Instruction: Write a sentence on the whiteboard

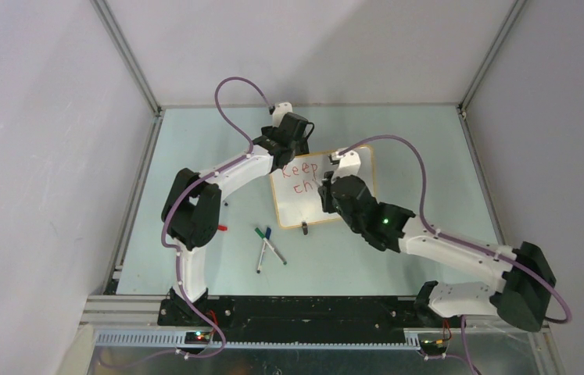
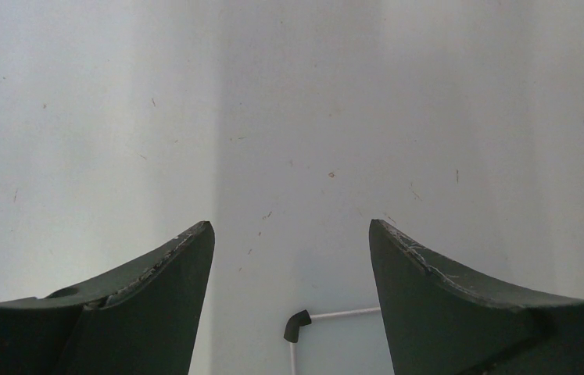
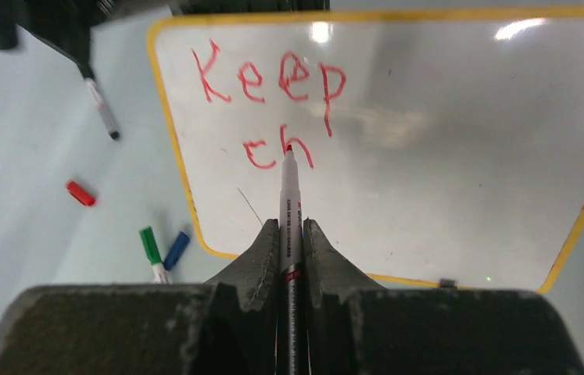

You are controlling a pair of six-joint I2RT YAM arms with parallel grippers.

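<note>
The whiteboard (image 1: 296, 209) stands tilted in the middle of the table, and its orange-framed face fills the right wrist view (image 3: 445, 156). The sentence (image 3: 273, 86) is in red and reads "Keep" with "ch" on the line below; it also shows in the top view (image 1: 302, 172). My right gripper (image 3: 290, 226) is shut on a red marker (image 3: 288, 195), whose tip rests at the end of "ch". From above, the right gripper (image 1: 329, 191) hangs over the board's middle. My left gripper (image 2: 291, 226) stands open and empty, beside the board's far left corner (image 1: 277, 150).
A green-capped marker (image 3: 149, 244) and a blue-capped one (image 3: 177, 250) lie crossed left of the board's near edge (image 1: 265, 242). A loose red cap (image 3: 80, 193) and a black marker (image 3: 101, 109) lie further left. Enclosure walls surround the table.
</note>
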